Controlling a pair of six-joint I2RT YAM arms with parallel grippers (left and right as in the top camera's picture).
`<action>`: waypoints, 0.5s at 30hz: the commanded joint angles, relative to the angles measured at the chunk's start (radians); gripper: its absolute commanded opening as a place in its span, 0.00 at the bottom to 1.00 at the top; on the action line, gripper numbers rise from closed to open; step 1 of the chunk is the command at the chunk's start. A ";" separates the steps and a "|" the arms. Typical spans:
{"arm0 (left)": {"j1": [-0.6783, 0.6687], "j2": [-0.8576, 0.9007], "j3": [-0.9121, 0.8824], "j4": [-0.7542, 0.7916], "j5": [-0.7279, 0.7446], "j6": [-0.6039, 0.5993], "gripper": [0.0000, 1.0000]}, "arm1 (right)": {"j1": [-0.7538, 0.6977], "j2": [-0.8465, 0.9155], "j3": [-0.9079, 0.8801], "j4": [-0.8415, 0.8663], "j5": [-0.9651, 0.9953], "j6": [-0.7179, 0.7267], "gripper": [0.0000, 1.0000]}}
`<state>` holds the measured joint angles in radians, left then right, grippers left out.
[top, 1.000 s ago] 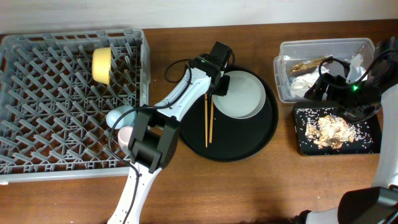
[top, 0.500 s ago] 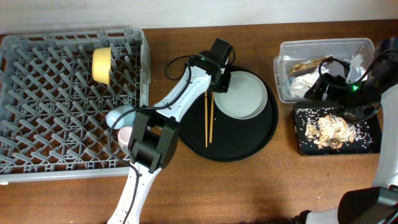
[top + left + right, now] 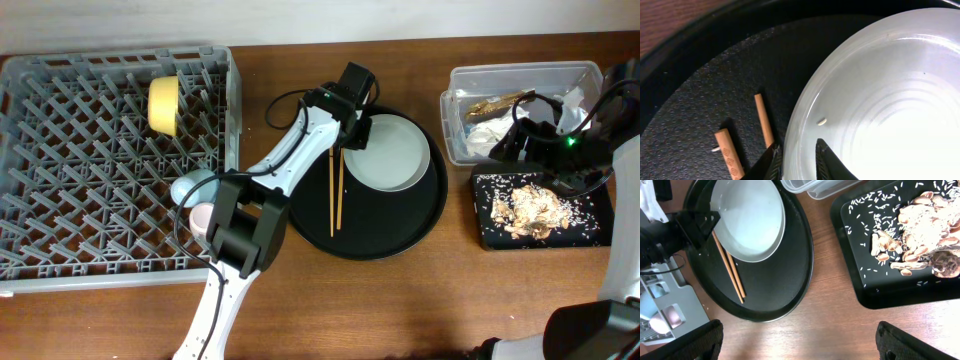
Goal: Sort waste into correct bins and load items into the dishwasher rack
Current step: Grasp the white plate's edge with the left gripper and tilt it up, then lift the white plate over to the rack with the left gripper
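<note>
Plate (image 3: 880,100) rim between left tool's part-open fingers — on round black tray (image 3: 705,85), right tool (image 3: 800,342) wide open, empty

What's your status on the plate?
Left fingers closing on plate rim. Right fingers open, empty. Chopsticks lie on round tray, close beside the grip.

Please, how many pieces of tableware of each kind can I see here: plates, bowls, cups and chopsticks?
pale grey-green round plate: 1
yellow bowl: 1
small cups: 2, a small blue cup and a small pink cup
thin wooden chopsticks: 2
Total: 6
</note>
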<state>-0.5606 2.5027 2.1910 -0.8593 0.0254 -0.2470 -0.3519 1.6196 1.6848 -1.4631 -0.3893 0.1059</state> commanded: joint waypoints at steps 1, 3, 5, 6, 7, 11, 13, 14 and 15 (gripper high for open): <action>-0.016 0.053 0.017 0.005 -0.003 0.009 0.20 | -0.002 -0.005 -0.002 -0.005 0.005 0.000 0.98; -0.016 0.070 0.017 0.003 -0.003 0.009 0.17 | -0.002 -0.005 -0.002 -0.005 0.005 -0.001 0.99; -0.015 0.076 0.017 0.003 -0.003 0.009 0.13 | -0.002 -0.005 -0.002 -0.004 0.005 -0.001 0.98; -0.014 0.076 0.018 0.003 -0.003 0.009 0.12 | -0.002 -0.005 -0.002 -0.003 0.005 -0.001 0.98; -0.014 0.076 0.018 0.006 -0.003 0.009 0.11 | -0.002 -0.005 -0.002 -0.003 0.005 -0.001 0.98; -0.014 0.076 0.018 0.010 -0.003 0.009 0.01 | -0.002 -0.005 -0.002 -0.003 0.005 -0.001 0.98; -0.013 0.076 0.026 0.006 -0.002 0.009 0.01 | -0.002 -0.005 -0.002 -0.003 0.005 -0.001 0.99; -0.012 0.076 0.038 -0.002 0.010 0.010 0.01 | -0.002 -0.005 -0.002 -0.003 0.005 -0.001 0.98; -0.011 0.076 0.060 -0.024 0.025 0.009 0.01 | -0.002 -0.005 -0.002 -0.003 0.004 0.000 0.98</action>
<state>-0.5709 2.5378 2.2150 -0.8513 0.0414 -0.2428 -0.3519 1.6196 1.6848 -1.4631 -0.3893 0.1055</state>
